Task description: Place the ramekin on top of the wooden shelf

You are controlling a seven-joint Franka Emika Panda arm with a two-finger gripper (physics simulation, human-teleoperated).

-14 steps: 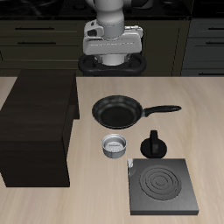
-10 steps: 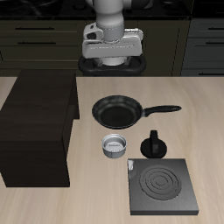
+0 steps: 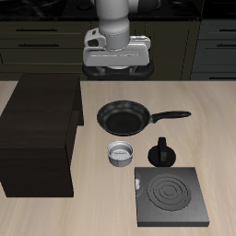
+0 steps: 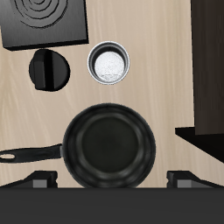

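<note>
The ramekin (image 3: 121,153), a small grey ribbed bowl with a pale inside, stands on the table in front of the frying pan. It also shows in the wrist view (image 4: 109,63). The wooden shelf (image 3: 39,124), a big dark cabinet with a flat top, stands beside it; its edge shows in the wrist view (image 4: 210,79). My gripper (image 3: 118,66) hangs high above the table's back edge, behind the pan and far from the ramekin. Its fingers are wide apart and empty in the wrist view (image 4: 112,179).
A black long-handled frying pan (image 3: 123,118) lies between gripper and ramekin, and shows in the wrist view (image 4: 108,149). A small black handled lid (image 3: 163,152) stands beside the ramekin. A black stove plate (image 3: 171,195) lies near the table's front edge.
My gripper has moved slightly at the table's back. The things on the table have not moved.
</note>
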